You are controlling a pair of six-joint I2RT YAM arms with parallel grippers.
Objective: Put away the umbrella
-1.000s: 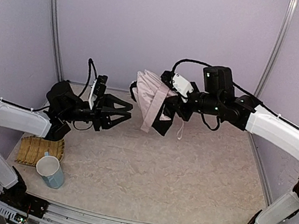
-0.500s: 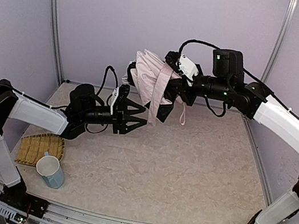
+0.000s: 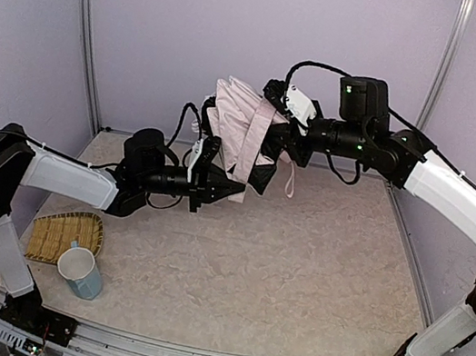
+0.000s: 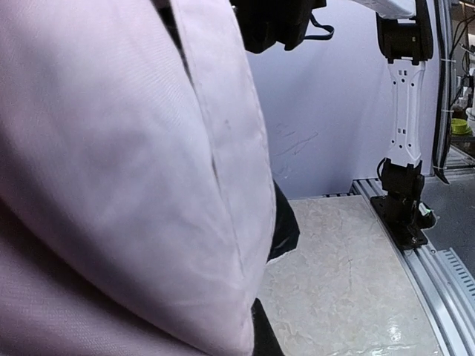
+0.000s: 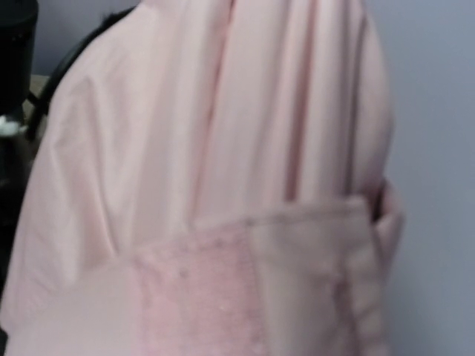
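Umbrella [image 3: 235, 131] hangs above the table [image 3: 315, 265] — right fingers [image 3: 273, 138] clenched on its bunched pink fabric. Left fingers [image 3: 223, 186] at the lower end of the pink strap — grip cannot be told.

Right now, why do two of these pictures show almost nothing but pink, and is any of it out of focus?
Right wrist view: the umbrella is very close to the lens and fills the frame, its folds soft and blurred. Left wrist view: the near pink fabric is soft too, while the table and the arm base behind it are sharp. Top view: even light, sharp, only faint shadows.
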